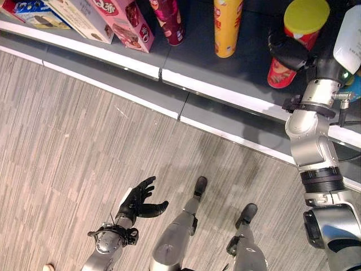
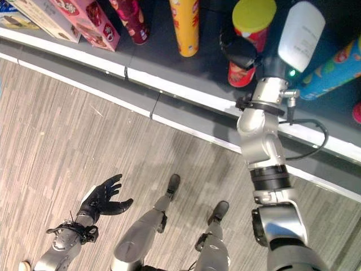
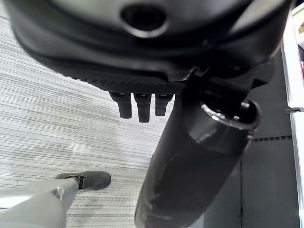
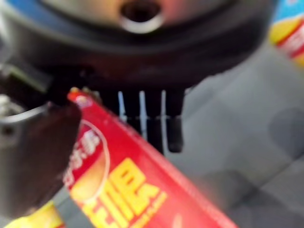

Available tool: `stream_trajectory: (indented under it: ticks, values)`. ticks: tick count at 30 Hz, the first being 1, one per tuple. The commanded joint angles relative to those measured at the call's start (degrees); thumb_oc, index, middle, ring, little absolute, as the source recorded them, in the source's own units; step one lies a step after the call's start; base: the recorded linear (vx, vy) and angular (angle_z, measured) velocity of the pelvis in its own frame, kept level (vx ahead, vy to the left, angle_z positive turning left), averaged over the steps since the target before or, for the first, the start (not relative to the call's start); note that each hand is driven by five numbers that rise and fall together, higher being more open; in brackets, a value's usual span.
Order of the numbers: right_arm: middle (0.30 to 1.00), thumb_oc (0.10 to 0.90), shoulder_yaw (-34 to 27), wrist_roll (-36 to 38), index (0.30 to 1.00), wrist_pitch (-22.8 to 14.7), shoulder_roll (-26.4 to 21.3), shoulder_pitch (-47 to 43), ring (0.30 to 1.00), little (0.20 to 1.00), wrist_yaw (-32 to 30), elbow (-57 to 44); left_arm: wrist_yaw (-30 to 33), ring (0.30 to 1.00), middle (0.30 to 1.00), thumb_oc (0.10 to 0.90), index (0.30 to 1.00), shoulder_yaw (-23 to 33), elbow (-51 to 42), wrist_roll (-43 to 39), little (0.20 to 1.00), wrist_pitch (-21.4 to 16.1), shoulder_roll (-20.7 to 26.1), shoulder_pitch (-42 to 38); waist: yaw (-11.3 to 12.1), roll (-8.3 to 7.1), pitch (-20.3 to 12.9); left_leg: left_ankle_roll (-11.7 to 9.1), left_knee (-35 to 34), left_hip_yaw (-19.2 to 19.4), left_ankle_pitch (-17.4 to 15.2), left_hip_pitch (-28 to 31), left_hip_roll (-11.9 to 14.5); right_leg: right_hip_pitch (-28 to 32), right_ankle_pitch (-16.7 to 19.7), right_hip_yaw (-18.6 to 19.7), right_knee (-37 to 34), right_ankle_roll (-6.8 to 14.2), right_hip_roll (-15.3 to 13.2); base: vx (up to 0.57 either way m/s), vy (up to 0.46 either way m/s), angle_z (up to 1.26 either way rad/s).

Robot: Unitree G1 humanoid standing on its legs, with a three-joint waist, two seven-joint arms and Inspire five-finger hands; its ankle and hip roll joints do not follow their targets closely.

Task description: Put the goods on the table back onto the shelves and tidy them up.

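1. The right hand [image 1: 289,52] is up at the shelf [image 1: 225,73] and closed on the red can with the yellow lid [image 1: 302,34]. In the right wrist view the thumb [image 4: 33,152] and the fingers [image 4: 161,123] lie on opposite sides of the red can wall, so I read it as a grip, although this view is not very clear.
2. The red can stands nearly upright, its long axis rising from the shelf board, its lid toward the camera. The hand meets it from the side, at about the middle of its height.
3. Its base seems to touch the dark shelf board, but I cannot tell this for sure.
4. On the robot's left of the red can stands the yellow can [image 1: 227,27], a little apart, then a dark red can [image 1: 169,21] and the pink box [image 1: 127,22]. A blue can [image 2: 333,70] lies tilted on the other side, close by. The room for the release is narrow on that side.
5. The left hand [image 1: 138,200] hangs low over the wooden floor [image 1: 67,141], far from the red can, its fingers spread and holding nothing.
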Motion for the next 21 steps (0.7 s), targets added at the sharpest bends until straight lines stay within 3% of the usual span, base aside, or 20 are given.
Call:
stream_trajectory:
  ticks: [1,21]
  values:
    - [0.3,0.4,0.9,0.7,0.3,-3.0,-5.7,-8.1,0.3,0.3,-5.8,-1.6,0.7,0.9,0.9,0.8,0.9,-2.2,-4.1,-1.1,0.9,-3.2,2.9,1.6,0.5,-0.78,-5.2,-2.4,0.2,-0.2,-4.4,1.0,1.7,-1.2,0.4,0.5,3.5,4.6,-7.0,0.01,-0.005,0.15]
    - [0.3,0.4,-0.2,5.7,0.3,-2.8,-7.0,-7.3,0.3,0.3,-9.4,4.1,1.8,0.9,0.9,0.8,0.9,-3.4,-4.9,-2.6,0.9,-4.2,3.7,0.7,1.1,0.7,-4.6,-2.5,0.5,-1.4,-4.5,0.1,1.3,-1.5,-0.7,-0.7,4.5,4.6,-7.9,0.0,-0.002,0.03]
